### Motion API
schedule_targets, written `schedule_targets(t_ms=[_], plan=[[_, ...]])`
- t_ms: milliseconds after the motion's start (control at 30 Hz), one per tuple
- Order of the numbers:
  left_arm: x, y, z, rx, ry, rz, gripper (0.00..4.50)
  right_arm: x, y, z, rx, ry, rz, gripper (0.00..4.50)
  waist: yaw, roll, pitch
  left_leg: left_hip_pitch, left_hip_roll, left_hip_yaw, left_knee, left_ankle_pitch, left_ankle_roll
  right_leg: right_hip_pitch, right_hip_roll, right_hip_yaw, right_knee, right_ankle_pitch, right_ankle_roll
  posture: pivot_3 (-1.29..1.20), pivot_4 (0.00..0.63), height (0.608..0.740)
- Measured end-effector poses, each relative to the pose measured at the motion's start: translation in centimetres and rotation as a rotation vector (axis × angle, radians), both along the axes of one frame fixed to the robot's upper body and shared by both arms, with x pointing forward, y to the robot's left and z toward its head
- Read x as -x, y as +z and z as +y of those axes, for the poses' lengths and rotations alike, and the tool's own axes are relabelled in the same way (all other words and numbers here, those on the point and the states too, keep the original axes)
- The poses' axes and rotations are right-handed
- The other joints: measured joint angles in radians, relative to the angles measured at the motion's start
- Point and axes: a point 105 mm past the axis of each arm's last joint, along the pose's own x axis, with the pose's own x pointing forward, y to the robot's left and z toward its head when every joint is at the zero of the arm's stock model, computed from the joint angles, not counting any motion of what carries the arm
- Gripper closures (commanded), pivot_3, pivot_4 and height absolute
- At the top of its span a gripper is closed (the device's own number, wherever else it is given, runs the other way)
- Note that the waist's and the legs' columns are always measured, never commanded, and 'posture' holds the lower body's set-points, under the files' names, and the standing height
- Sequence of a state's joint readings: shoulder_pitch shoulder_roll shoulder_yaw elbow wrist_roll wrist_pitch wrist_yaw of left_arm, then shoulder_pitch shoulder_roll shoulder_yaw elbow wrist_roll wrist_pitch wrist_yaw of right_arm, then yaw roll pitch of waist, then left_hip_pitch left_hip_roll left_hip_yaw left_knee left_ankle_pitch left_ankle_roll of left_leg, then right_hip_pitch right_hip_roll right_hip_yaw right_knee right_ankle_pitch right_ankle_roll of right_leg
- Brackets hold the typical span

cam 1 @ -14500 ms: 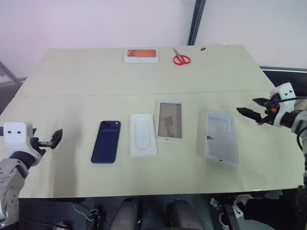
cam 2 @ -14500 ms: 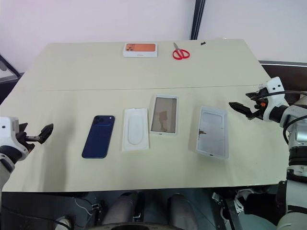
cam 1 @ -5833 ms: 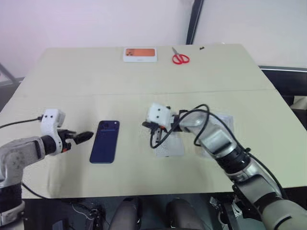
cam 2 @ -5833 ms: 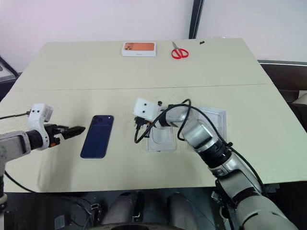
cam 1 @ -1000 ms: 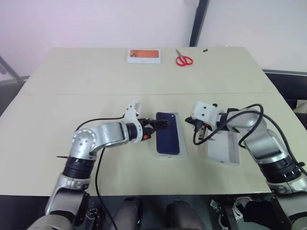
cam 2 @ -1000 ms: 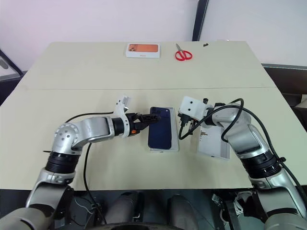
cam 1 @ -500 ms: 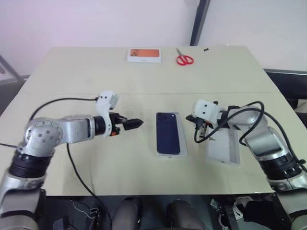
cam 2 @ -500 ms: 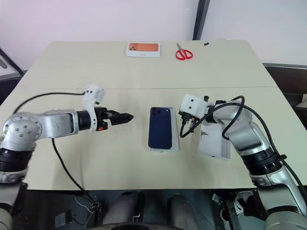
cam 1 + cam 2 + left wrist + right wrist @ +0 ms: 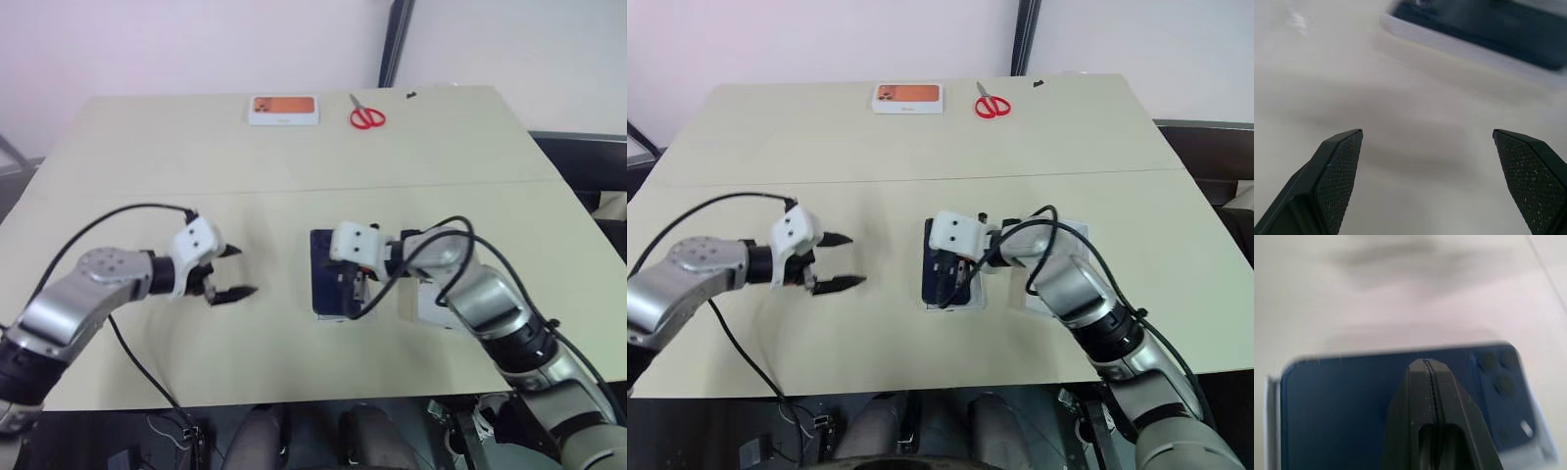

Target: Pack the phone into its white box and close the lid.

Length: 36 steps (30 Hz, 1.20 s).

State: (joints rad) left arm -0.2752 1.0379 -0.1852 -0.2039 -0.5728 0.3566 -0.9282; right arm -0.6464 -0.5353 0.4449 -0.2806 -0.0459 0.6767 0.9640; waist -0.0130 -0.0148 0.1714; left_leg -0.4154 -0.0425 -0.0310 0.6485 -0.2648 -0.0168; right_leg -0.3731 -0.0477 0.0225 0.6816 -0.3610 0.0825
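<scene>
**A:** Since the phone (image 9: 942,261) already lay back-up inside the white box (image 9: 951,303), why was the right gripper (image 9: 1428,377) sitting over it with its two fingers pinched together on nothing?

**B:** My guess is that it was meant as a blunt pusher: clenched fingers make one firm tip for pressing the phone flat into the tray. In the right wrist view that tip stood over the blue back, though I couldn't tell whether it actually touched.

**A:** And the left gripper (image 9: 831,262)?

**B:** It hung spread wide and empty over the bare table (image 9: 147,157), well apart from the box on the robot's left. That reads to me as keeping clear of the box.

**A:** Which way did the phone point?

**B:** Its long axis ran away from the robot, in line with the box. The camera cluster (image 9: 1498,369) was at the far end, in the corner on the robot's left as far as I could make out.

**A:** The lid (image 9: 431,299)?

**B:** It rested on the table just right of the box, partly hidden behind the right arm, so closing was not yet done.
</scene>
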Motion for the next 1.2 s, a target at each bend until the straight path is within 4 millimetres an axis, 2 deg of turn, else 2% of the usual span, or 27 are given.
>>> schedule_targets(t_ms=[167, 200, 467, 733, 933, 1000, 1067, 1167, 1200], plan=[[1.0, 1.0, 0.7, 0.011, -0.084, -0.06, 0.03, -0.2, 0.0, 1.4, 0.017, -0.005, -0.021, 4.5, -0.001, 0.0, 0.0, -0.005, 0.0, 0.0, 0.003, -0.001, 0.002, -0.002, 0.0, 0.0, 0.0, 0.0, 0.0, 0.0, 0.15, 0.74], [1.2, 0.9, 0.9, 0.009, -0.087, -0.056, 0.03, -0.3, -0.2, 1.4, 0.026, -0.01, -0.024, 4.5, -0.002, 0.0, 0.0, -0.005, 0.0, 0.0, 0.003, -0.004, 0.006, -0.002, 0.0, 0.0, 0.0, 0.0, 0.0, 0.0, 0.15, 0.74], [1.5, 0.4, 0.8, 0.026, -0.082, -0.079, 0.03, -0.4, -1.0, 1.8, 0.107, -0.008, -0.062, 4.5, -0.004, 0.0, 0.0, -0.004, 0.0, 0.0, 0.004, -0.004, 0.007, -0.003, 0.0, -0.001, 0.003, 0.0, 0.0, 0.0, 0.15, 0.74], [1.7, 0.4, 0.6, 0.033, -0.074, -0.086, 0.03, -0.7, -1.1, -0.3, 0.173, -0.037, -0.064, 4.5, -0.004, 0.0, 0.0, -0.004, 0.0, 0.0, 0.004, -0.004, 0.007, -0.003, 0.0, -0.001, 0.003, 0.001, 0.0, 0.0, 0.15, 0.74], [1.6, 0.2, 0.2, 0.045, -0.071, -0.088, 0.03, 0.0, -0.5, -0.7, 0.136, -0.022, -0.046, 4.5, -0.006, 0.0, 0.0, -0.004, 0.0, 0.0, 0.004, -0.004, 0.007, -0.003, 0.0, -0.001, 0.004, 0.001, 0.0, 0.0, 0.15, 0.74], [1.2, 0.3, 0.3, 0.037, -0.058, -0.104, 0.03, 0.1, 0.4, -0.9, 0.103, -0.009, -0.054, 4.5, -0.004, 0.0, 0.0, -0.004, 0.0, 0.0, 0.004, -0.004, 0.007, -0.003, 0.0, -0.001, 0.004, 0.001, 0.0, 0.0, 0.15, 0.74], [-0.6, 1.1, 0.5, 0.036, 0.013, -0.138, 0.03, 0.2, 1.4, -1.6, 0.067, -0.01, -0.058, 4.5, 0.006, 0.0, 0.0, -0.004, 0.0, -0.002, 0.007, -0.003, 0.007, -0.002, 0.001, -0.003, 0.005, 0.001, 0.0, 0.0, 0.15, 0.74], [-3.2, 2.3, 0.9, 0.013, 0.111, -0.173, 0.03, -0.4, 2.4, -3.7, 0.068, -0.053, -0.085, 4.5, 0.006, 0.0, 0.0, -0.005, 0.0, -0.002, 0.011, -0.005, 0.009, 0.001, 0.001, -0.004, 0.005, 0.001, 0.0, 0.0, 0.15, 0.74], [-3.5, 2.4, 0.8, 0.003, 0.117, -0.17, 0.26, -0.6, 2.6, -4.3, 0.076, -0.07, -0.094, 4.5, 0.002, 0.0, 0.0, -0.005, 0.0, -0.002, 0.012, -0.005, 0.01, 0.001, 0.001, -0.003, 0.005, 0.001, 0.0, 0.0, 0.15, 0.74]])
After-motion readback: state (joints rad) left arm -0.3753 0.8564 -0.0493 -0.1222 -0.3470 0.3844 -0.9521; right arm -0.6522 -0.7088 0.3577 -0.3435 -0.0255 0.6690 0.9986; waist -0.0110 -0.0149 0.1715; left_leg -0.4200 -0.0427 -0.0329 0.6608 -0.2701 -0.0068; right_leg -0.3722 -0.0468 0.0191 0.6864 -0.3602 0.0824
